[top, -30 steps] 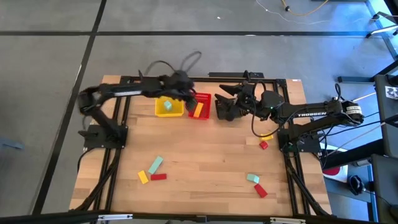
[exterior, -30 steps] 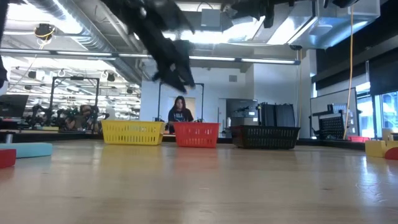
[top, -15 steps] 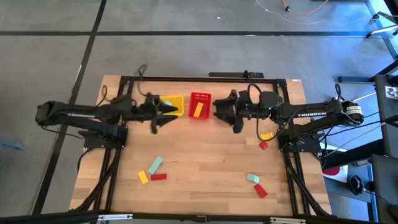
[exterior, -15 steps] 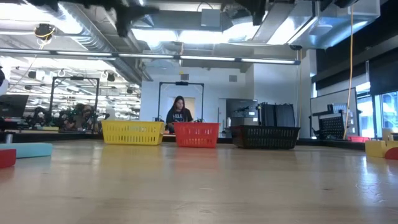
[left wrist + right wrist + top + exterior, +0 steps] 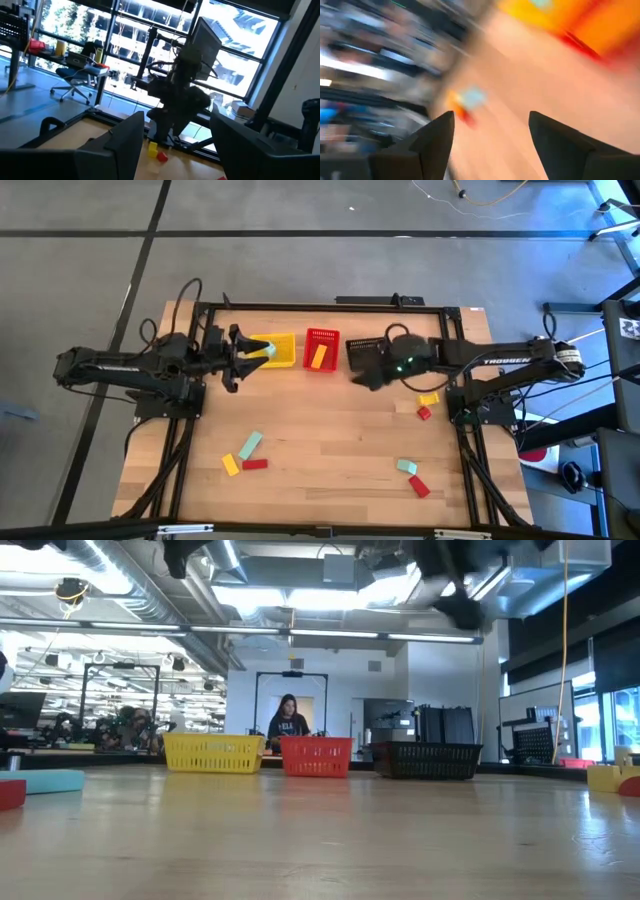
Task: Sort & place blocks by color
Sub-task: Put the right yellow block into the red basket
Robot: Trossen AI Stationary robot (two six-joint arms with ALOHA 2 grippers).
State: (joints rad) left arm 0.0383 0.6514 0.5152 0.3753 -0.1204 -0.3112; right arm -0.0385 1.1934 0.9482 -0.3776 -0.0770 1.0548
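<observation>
Overhead view, read from 9 o'clock across to 3 o'clock. The left gripper (image 5: pixel 247 357) is hovering just beside the yellow basket (image 5: pixel 283 358), at its 9 o'clock edge; its fingers (image 5: pixel 125 145) are standing wide apart and are gripping nothing. A pale teal block (image 5: pixel 264 349) is lying in the yellow basket, right by those fingertips. At the table's 7 o'clock area, a teal block (image 5: pixel 249 445), a yellow block (image 5: pixel 231 465) and a red block (image 5: pixel 254 464) are lying close together on the wooden table (image 5: pixel 330 430). The red basket (image 5: pixel 321 350) is sitting just at 3 o'clock of the yellow one and is holding a yellow block (image 5: pixel 319 356). The black basket (image 5: pixel 356 351) is standing next in the row, with the right gripper (image 5: pixel 366 376) hanging over its 6 o'clock edge; the right fingers (image 5: pixel 435 142) are parted with an empty gap between them. Toward 3 o'clock, another yellow block (image 5: pixel 429 398) and a small red block (image 5: pixel 424 413) are lying near each other. At 5 o'clock, a teal block (image 5: pixel 406 467) and a red block (image 5: pixel 418 486) are lying just beside one another. In the low view, a person (image 5: pixel 290 720) is standing in the room behind the baskets.
</observation>
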